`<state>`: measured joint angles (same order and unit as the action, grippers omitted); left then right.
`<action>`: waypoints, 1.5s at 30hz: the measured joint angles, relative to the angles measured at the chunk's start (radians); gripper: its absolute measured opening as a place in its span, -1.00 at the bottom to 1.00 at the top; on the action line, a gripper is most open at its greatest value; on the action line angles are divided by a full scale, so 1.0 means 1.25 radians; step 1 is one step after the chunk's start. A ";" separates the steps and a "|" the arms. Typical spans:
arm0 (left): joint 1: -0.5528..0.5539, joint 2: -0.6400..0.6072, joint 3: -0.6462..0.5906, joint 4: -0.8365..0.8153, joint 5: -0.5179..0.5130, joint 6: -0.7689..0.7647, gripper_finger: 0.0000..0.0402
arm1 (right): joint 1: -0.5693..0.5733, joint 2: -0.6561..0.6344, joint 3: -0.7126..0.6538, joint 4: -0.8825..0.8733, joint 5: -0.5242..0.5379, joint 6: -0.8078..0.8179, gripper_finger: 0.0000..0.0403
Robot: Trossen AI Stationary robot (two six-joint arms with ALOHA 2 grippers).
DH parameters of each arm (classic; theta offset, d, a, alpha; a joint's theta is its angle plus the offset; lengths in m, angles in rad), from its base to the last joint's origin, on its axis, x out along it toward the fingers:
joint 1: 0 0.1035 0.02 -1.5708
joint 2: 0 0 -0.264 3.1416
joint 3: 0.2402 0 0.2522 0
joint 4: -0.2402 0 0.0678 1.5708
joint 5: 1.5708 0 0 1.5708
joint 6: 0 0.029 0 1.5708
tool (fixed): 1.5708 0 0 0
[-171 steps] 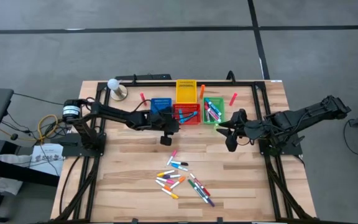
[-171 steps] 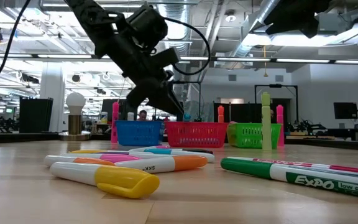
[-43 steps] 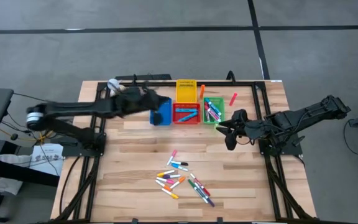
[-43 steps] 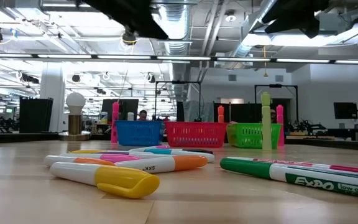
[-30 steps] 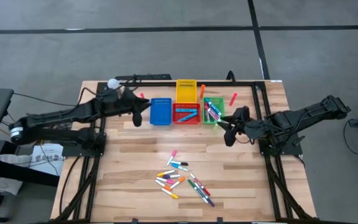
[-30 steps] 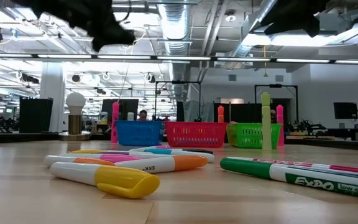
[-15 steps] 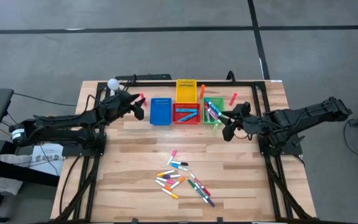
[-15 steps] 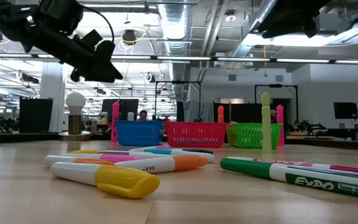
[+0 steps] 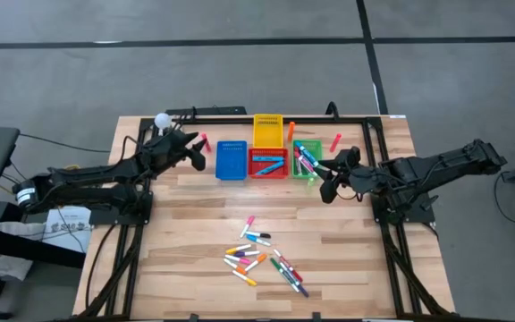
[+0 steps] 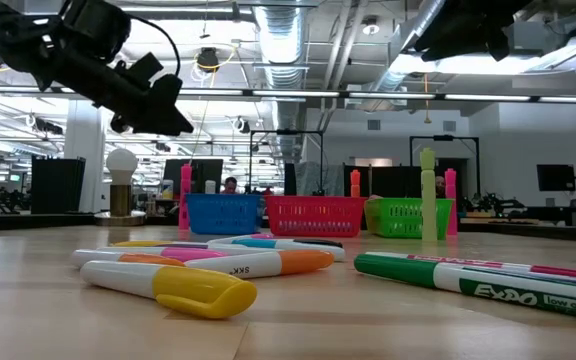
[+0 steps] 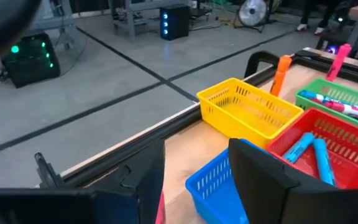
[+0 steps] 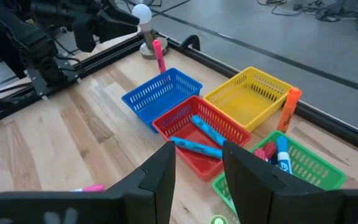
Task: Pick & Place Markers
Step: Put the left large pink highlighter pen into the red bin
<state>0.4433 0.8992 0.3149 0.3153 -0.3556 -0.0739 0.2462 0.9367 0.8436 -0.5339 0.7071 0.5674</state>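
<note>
High view: the pile of markers [image 9: 262, 253] lies well apart from both arms' fingers.

Four bins — blue [image 9: 231, 160], red [image 9: 267, 164], green [image 9: 307, 159], yellow [image 9: 267, 131] — cluster on the table [image 9: 195, 233].

Green bin [image 11: 337, 99] cut off at edge, marker [image 12: 86, 187] half hidden

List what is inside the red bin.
The red bin holds two blue markers, lying loose and crossing near one end. The near wall hides part of the floor, so anything small there cannot be seen.
</note>
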 joint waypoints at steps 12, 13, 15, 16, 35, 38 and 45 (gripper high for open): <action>-0.004 -0.023 0.000 0.012 0.004 -0.019 -0.16 | 0.000 0.000 0.000 0.006 -0.001 0.046 -0.38; -0.004 -0.025 0.000 0.012 0.004 -0.029 -0.16 | -0.001 0.000 0.000 0.008 -0.001 0.049 -0.38; -0.004 -0.028 0.000 0.013 0.014 -0.025 -0.16 | -0.006 0.000 0.000 0.015 -0.001 0.049 -0.38; -0.004 -0.028 0.001 0.016 0.034 -0.015 -0.16 | -0.007 0.000 0.000 0.016 -0.001 0.048 -0.38; -0.019 -0.188 -0.122 -0.060 0.153 -0.138 -0.18 | -0.146 -0.001 0.000 0.096 0.000 -0.439 -0.38; -0.020 -0.190 -0.135 -0.054 0.082 -0.110 -0.16 | -0.180 -0.001 0.000 0.097 0.001 -0.459 -0.38; -0.012 -0.158 -0.167 -0.032 -0.076 -0.025 -0.11 | -0.248 -0.002 0.000 0.103 0.001 -0.461 -0.38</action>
<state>0.4281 0.7013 0.1067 0.2754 -0.4511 -0.1051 -0.0634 0.9348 0.8436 -0.4047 0.7082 -0.0082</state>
